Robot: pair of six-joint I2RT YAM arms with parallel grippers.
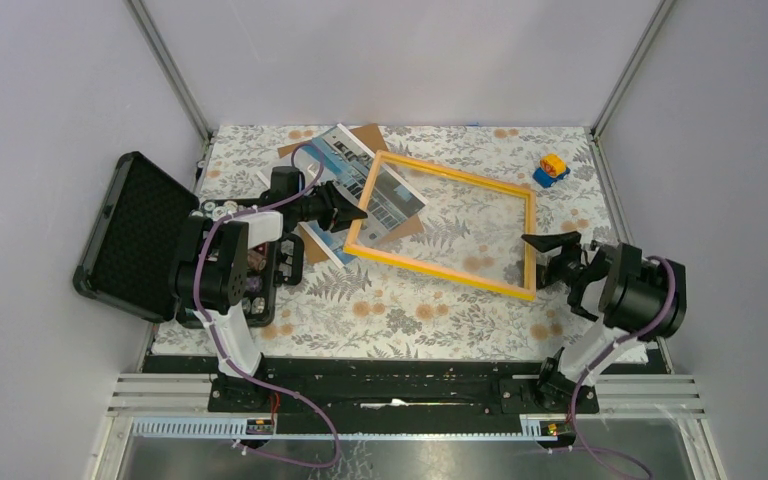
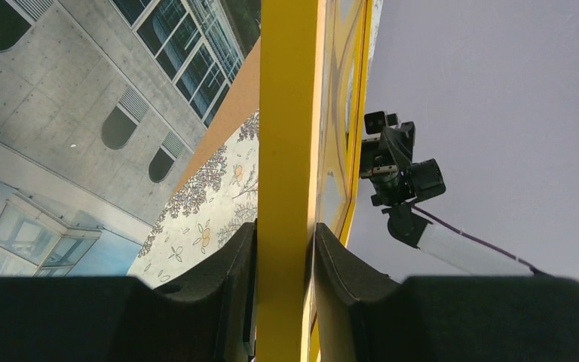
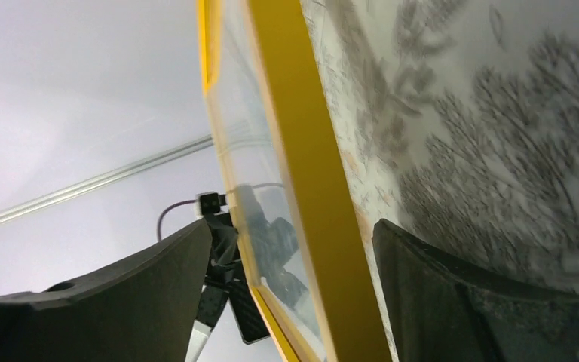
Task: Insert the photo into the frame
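Your left tool [image 1: 353,214] was clamped on the left rail of the frame [image 1: 460,172], over the photo [image 1: 345,158] lying on the bench [image 1: 410,320], but your right tool [image 1: 543,258] stood with jaws apart around the right rail, so the frame could have twisted, slipped, or dragged the photo askew.

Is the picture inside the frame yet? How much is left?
Not yet. Done: the left gripper is shut on the frame's left edge. In hand: the right gripper is open around the right edge, not squeezing it. Left: the photo lies outside on the brown board, one corner under the frame, so it must go in.
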